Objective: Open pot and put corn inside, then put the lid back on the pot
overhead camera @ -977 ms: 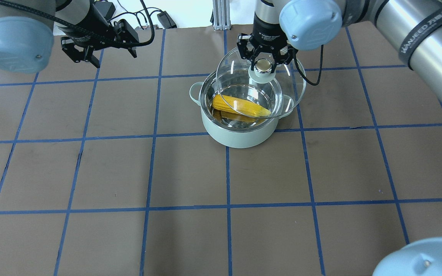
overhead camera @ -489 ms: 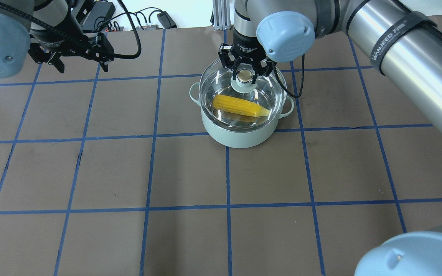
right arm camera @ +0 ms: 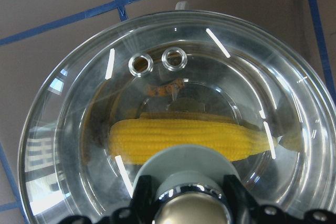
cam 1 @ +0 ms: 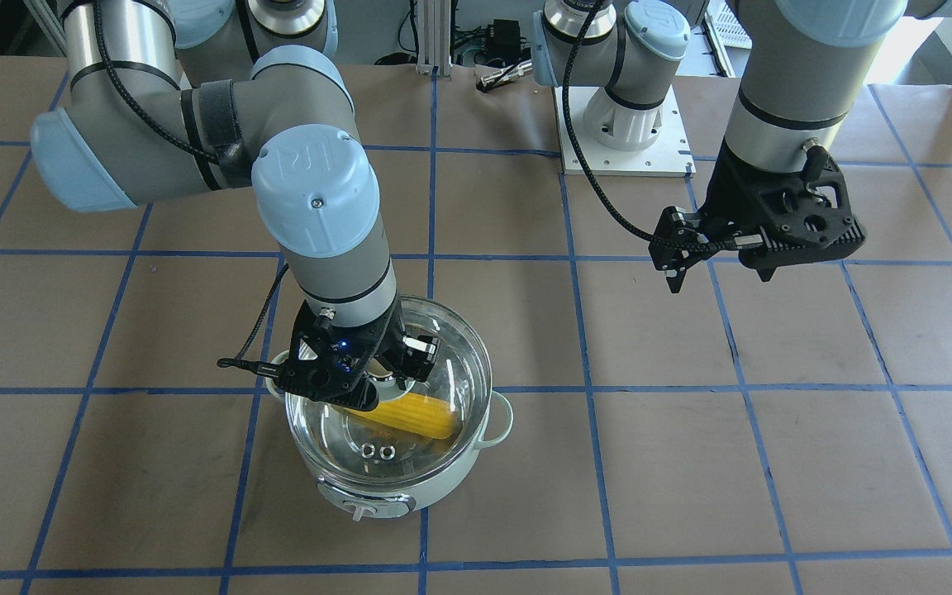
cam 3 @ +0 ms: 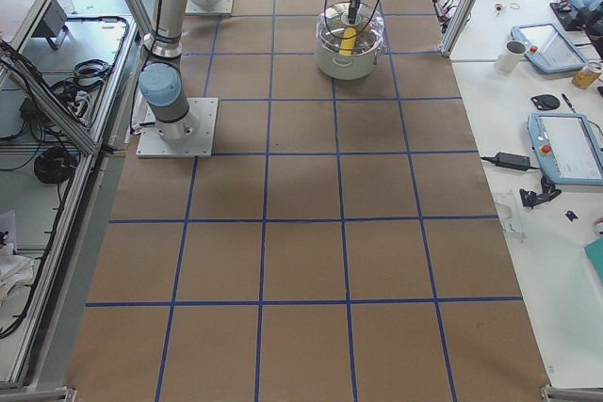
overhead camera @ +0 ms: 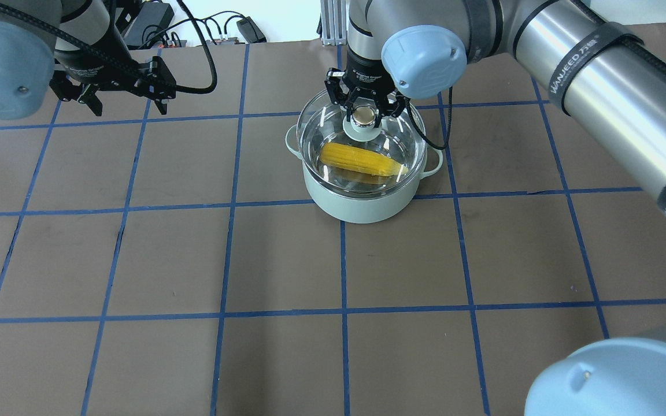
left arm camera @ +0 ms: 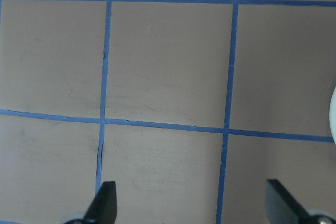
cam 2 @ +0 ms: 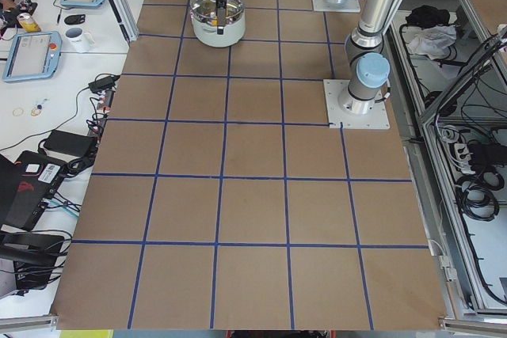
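well, the right tool (overhead camera: 366, 114) is clenched on the pale green, gold-topped knob (right arm camera: 189, 203) of the round clear glass lid (overhead camera: 402, 144), gripping it straight from above so the lid hangs level. the lid is centred over the round pale mint-green pot (overhead camera: 362, 205). its metal rim looks to be down on the pot's edge, or very nearly; i can't tell for sure that it is fully seated. the bright yellow toy corn cob (overhead camera: 362, 160) lies on its side on the shiny steel bottom under the glass, low enough not to foul the lid. the pot stands at the far middle of the brown surface with blue tape lines (overhead camera: 287, 260). off at the far left, well apart from the pot, the left tool (overhead camera: 128, 101) hangs over the surface with its fingers spread and nothing between them. i'd say it is parked there to leave the right arm room. what's left, as i judge it, is to let go of the knob and lift away without dragging the lid.
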Tool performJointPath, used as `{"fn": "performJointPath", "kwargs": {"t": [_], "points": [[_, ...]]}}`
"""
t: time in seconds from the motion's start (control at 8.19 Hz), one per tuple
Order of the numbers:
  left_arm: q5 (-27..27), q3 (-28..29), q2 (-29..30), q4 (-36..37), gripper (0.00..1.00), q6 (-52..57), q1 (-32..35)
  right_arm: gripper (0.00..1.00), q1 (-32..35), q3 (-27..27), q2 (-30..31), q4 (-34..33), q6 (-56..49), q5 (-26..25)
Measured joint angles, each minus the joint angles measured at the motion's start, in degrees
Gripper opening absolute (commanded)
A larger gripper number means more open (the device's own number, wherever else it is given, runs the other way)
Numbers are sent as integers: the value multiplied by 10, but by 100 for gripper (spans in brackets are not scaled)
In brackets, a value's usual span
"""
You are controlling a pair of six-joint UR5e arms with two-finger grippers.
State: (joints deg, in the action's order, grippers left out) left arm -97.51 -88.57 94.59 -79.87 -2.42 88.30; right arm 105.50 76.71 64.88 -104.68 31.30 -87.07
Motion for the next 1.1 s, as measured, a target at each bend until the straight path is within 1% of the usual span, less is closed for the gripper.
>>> {"fn": "performJointPath", "kwargs": {"t": [0.24,0.61,0.85,1.1], "points": [[20,0,0,-4,100,-6,1,9,0,4,-3,-3,-4,-4],[61,5,-6,-44,100,0,2,12,1,5,-7,-4,-2,-1],[67,2,-6,-49,100,1,2,13,1,5,-9,-5,-3,0],[70,0,-4,-48,100,1,2,15,1,6,-10,-5,-5,-3]]}}
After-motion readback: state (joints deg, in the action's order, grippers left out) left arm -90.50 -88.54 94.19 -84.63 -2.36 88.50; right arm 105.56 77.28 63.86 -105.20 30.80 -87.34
